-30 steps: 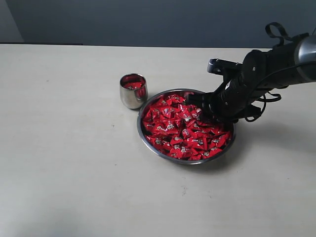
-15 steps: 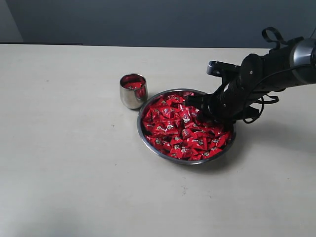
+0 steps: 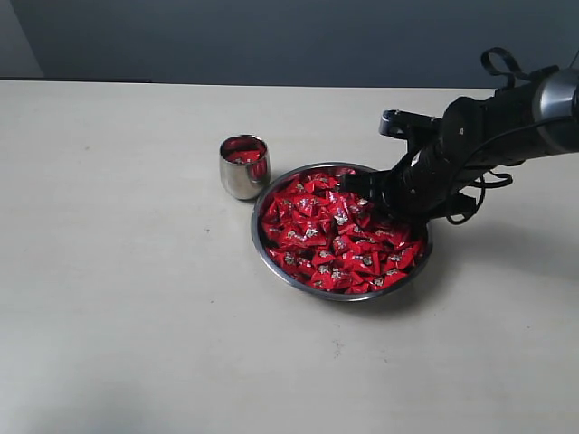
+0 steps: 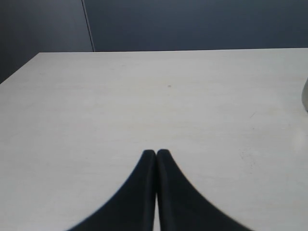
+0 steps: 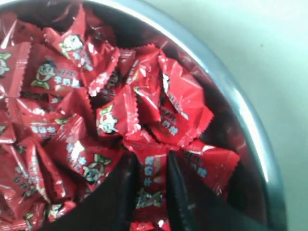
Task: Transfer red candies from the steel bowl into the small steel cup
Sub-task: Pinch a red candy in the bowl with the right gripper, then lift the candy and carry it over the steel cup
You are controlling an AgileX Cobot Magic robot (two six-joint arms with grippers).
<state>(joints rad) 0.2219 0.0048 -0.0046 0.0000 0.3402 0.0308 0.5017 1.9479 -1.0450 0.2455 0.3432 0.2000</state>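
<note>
The steel bowl sits mid-table, heaped with red candies. To its upper left stands the small steel cup with a few red candies inside. My right gripper is down in the bowl's right side among the candies. In the right wrist view, the right gripper has its fingers close together, shut on one red candy near the bowl rim. My left gripper is shut and holds nothing, above bare table. It does not show in the exterior view.
The pale table spreads around the bowl and cup, with a dark wall behind it. The right arm's black links and cables reach in from the right edge over the bowl's far right rim.
The right arm has shifted only slightly at the bowl's right side, the wrist staying at the same height. The bowl, cup and candy heap stay put.
</note>
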